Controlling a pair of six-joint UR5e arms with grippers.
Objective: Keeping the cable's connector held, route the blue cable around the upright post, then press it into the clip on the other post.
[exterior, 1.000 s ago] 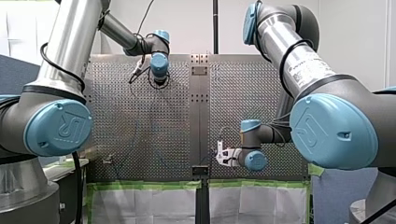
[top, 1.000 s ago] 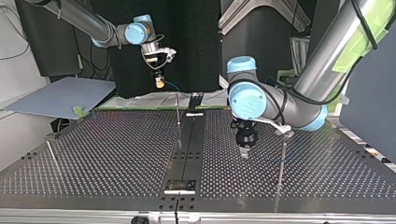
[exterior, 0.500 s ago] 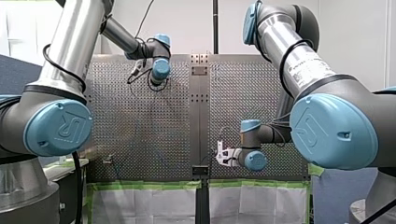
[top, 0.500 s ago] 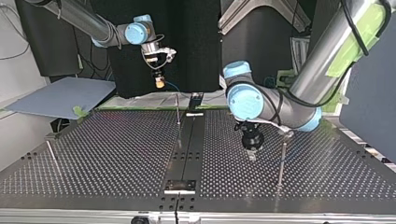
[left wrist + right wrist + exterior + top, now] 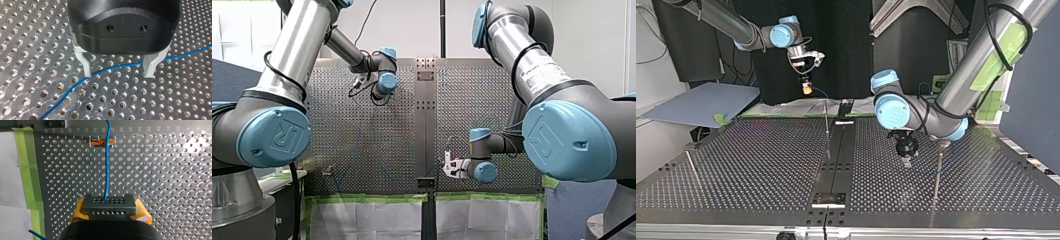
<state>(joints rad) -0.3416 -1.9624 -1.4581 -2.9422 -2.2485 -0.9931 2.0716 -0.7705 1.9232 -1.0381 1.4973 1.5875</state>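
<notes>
left end effector (image 5: 906,161) shifted toward thin metal post (image 5: 937,174), straddling blue cable (image 5: 120,67).

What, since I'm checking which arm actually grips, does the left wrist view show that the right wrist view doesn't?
Only the left wrist view: my left gripper, its metal fingers open and straddling the blue cable, which runs unclamped over the perforated table. Only the right wrist view: my right gripper, its yellow pads shut on the dark connector, the cable leaving it toward an orange fitting, and green tape along the table's edge. Both: the blue cable and the perforated table.
</notes>
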